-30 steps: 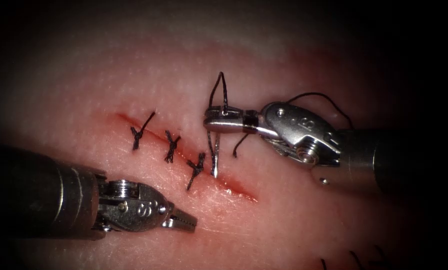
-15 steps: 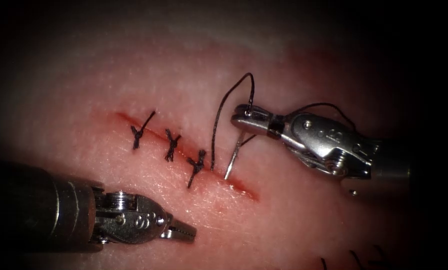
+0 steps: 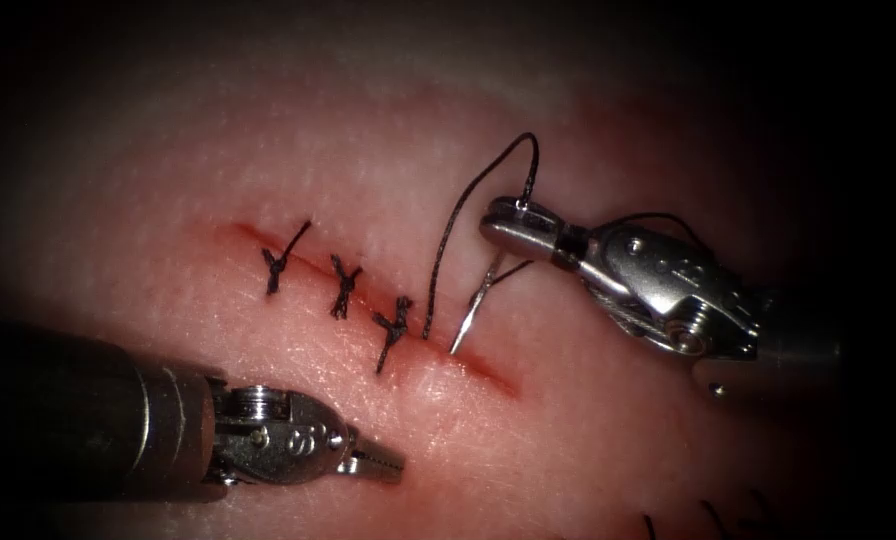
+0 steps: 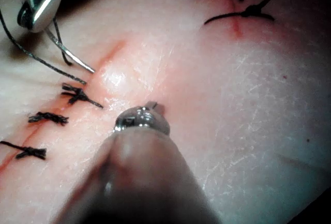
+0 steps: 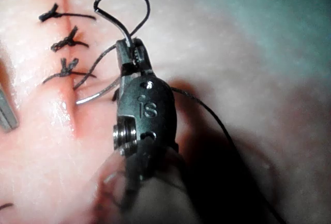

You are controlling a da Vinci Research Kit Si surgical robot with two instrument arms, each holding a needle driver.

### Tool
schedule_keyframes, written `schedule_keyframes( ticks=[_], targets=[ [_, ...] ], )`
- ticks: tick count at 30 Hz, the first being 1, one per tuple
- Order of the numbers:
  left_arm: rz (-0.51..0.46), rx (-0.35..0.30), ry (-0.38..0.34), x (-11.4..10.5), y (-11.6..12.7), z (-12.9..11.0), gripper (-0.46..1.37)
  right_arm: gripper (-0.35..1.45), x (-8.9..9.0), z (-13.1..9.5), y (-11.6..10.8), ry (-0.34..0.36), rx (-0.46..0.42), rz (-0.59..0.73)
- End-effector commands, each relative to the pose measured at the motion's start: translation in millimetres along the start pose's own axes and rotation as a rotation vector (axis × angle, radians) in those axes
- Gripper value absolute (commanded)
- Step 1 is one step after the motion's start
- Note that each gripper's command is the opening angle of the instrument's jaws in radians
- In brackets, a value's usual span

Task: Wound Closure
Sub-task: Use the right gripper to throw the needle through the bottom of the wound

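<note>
Right tool: comes in from the right of the endoscope frame; fingers closed on the curved needle near its thread end.
Needle: hangs down and left from the right tool, its front part in the tissue; point hidden under the skin, entry at the cut, between the third knot and the cut's open lower end. Also seen in the right wrist view and the left wrist view.
Thread: arcs from the needle's end up over the right tool's fingers, then drops to the tissue just right of the third knot; a second strand trails back over the tool's wrist.
Knots: three tied stitches cross the upper left part of the cut.
Left tool: lower left of the endoscope frame, well apart from the needle; fingers closed, holding nothing.
Red fluid: lines the cut.
</note>
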Motion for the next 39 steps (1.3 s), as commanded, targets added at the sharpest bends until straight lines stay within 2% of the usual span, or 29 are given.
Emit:
schedule_keyframes(
  ticks=[1, 4, 6, 10, 17, 24, 26, 30, 39],
  targets=[
    [-0.003, -0.001, 0.0, -0.2, 0.0, 0.2, -0.35, -0.35, -0.1, 0.2, -0.4, 0.002, 0.002, 0.073],
    [-0.002, -0.001, 0.001, -0.3, 0.0, 0.3, -0.35, -0.35, -0.7, 0.3, -0.9, 0.002, 0.004, 0.193],
    [-0.002, -0.001, 0.001, -0.2, -0.1, 0.3, -0.35, -0.35, -1.4, 0.4, -1.4, -0.036, -0.002, 0.265],
    [-0.002, -0.002, 0.001, -0.2, -0.1, 0.2, -0.35, -0.35, -2.3, 0.3, -2.1, -0.073, 0.004, 0.334],
    [-0.002, -0.003, 0.001, -0.1, -0.2, 0.2, -0.35, -0.35, -3.4, -0.2, -3.7, -0.088, 0.013, 0.481],
    [-0.002, -0.003, 0.001, -0.1, -0.2, 0.2, -0.35, -0.35, -3.6, -0.1, -5.8, -0.086, 0.012, 0.588],
    [-0.002, -0.003, 0.001, -0.1, -0.2, 0.3, -0.35, -0.35, -3.7, 0.2, -6.7, -0.049, 0.04, 0.631],
    [-0.001, -0.004, 0.002, -0.1, -0.2, 0.2, -0.35, -0.35, -3.8, 0.3, -7.7, -0.057, 0.052, 0.697],
    [-0.002, -0.006, 0.002, 0.1, -0.3, 0.2, -0.35, -0.35, -5.7, -0.1, -10.5, -0.15, 0.06, 0.895]
  ],
)
